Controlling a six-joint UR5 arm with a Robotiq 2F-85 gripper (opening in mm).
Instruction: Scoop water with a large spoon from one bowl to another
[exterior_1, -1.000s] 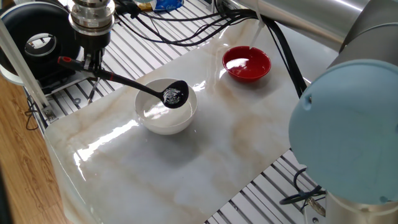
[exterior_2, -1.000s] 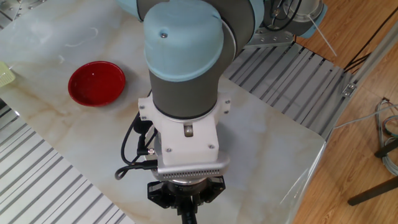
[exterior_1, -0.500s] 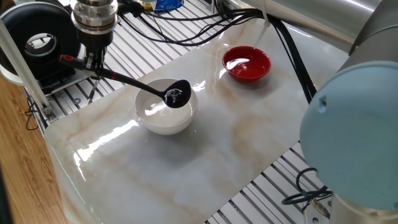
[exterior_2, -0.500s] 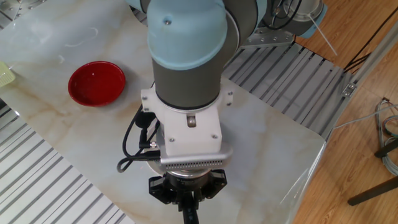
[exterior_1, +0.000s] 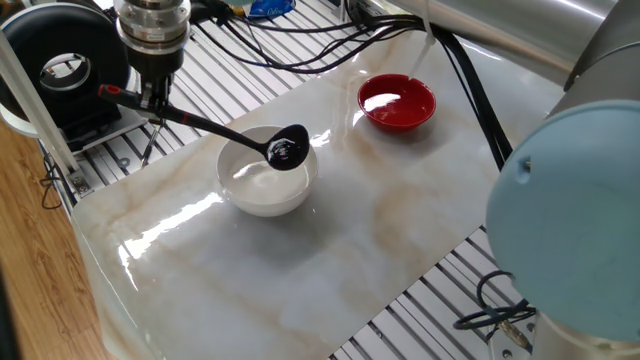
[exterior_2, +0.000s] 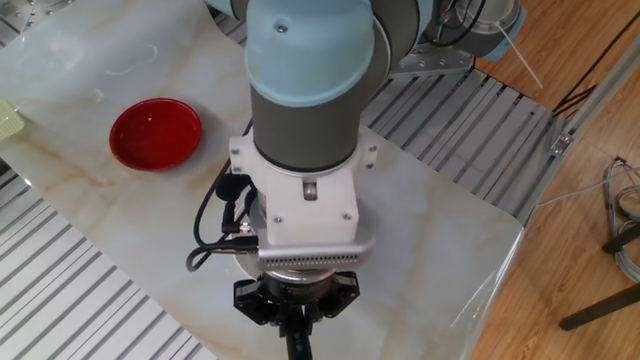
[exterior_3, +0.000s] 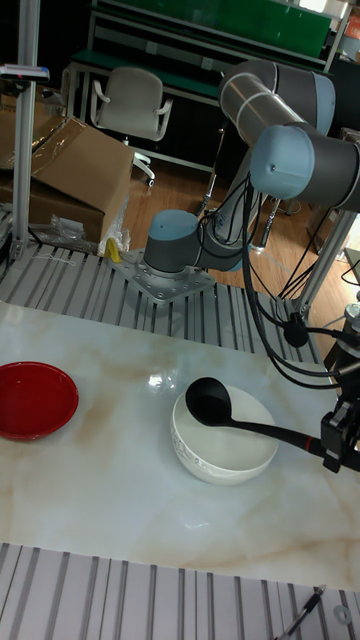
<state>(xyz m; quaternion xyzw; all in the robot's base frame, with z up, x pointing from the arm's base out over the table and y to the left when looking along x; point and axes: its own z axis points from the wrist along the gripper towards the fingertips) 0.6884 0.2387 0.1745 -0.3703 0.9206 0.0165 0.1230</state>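
Note:
The large spoon (exterior_1: 288, 148), a black ladle, hangs with its scoop over the right part of the white bowl (exterior_1: 243, 196), just above the rim. A glint of water (exterior_1: 289, 155) shows in the scoop, and more water (exterior_1: 252, 176) lies in the bowl. My gripper (exterior_1: 152, 100) is shut on the red end of the handle, left of the bowl. The red bowl (exterior_1: 397, 103) stands apart at the far right. In the tall view the spoon (exterior_3: 207, 398) reaches from my gripper (exterior_3: 333, 446) over the white bowl (exterior_3: 222, 455), with the red bowl (exterior_3: 35, 401) at left. My wrist hides the white bowl in the other view, where the red bowl (exterior_2: 155, 133) shows.
Both bowls stand on a marble slab (exterior_1: 330, 250) laid over a slatted metal table. A black round device (exterior_1: 60, 62) and cables (exterior_1: 300, 50) lie behind the slab. The arm's big blue joint (exterior_1: 570, 210) fills the near right corner.
The spoon has risen slightly out of the white bowl and edged toward its right rim, with my gripper still shut on the handle.

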